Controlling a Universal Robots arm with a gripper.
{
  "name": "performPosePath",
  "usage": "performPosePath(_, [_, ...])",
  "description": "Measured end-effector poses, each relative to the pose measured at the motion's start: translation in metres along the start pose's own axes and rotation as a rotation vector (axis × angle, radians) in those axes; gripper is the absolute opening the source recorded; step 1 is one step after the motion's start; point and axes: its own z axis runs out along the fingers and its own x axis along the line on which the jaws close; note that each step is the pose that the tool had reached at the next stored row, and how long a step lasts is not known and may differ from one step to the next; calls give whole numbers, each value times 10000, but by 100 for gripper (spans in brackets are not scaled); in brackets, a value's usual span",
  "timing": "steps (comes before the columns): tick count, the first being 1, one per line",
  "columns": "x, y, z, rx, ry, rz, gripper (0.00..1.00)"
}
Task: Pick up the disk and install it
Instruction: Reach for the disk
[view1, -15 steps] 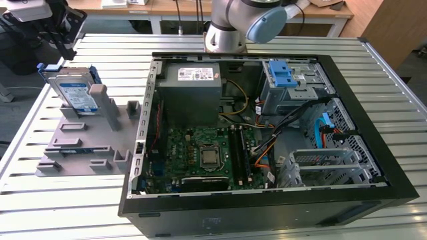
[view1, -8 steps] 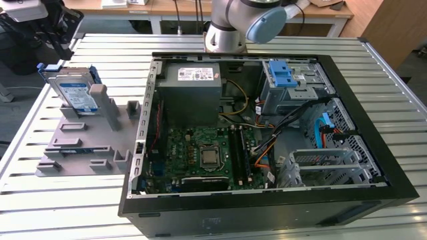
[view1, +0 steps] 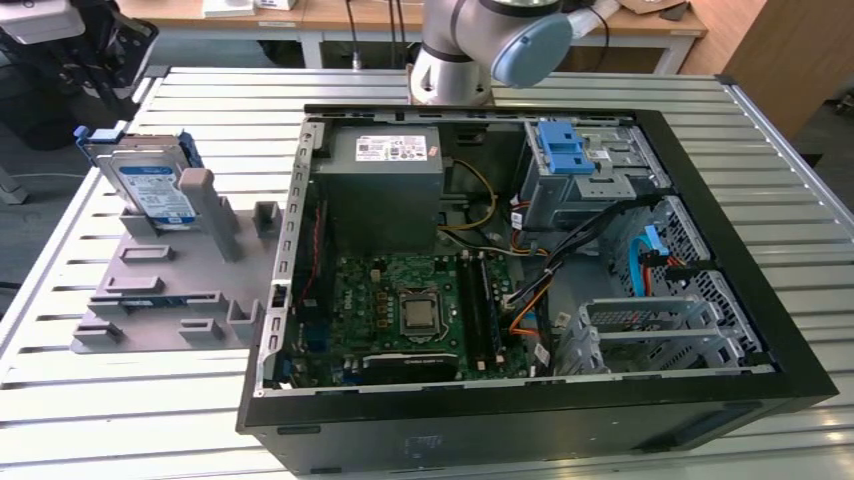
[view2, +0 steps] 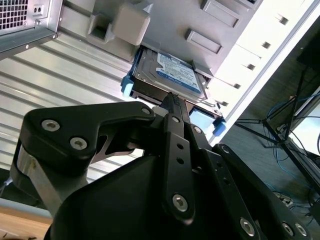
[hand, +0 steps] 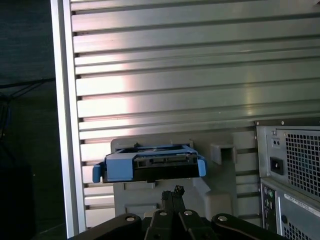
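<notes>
The disk (view1: 150, 185) stood on edge in the grey holder (view1: 174, 270) at the upper left of the exterior view. The hand (hand: 175, 191) was near it, fingers (hand: 168, 207) together, holding nothing. The disk seemed stiff, fairly heavy and fragile; its blue bracket (hand: 117, 167) looked the safest place to grip.

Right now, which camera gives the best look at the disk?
The exterior view: the disk shows whole, label facing out, standing in the grey holder beside the computer case. The second wrist view shows its label side, partly behind the end effector. The first wrist view shows it edge-on.
</notes>
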Motion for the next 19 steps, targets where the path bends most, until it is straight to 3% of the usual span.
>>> performPosePath(13, [157,13,20,1,4,0,11])
performPosePath(19, [301,45,35,1,4,1,11])
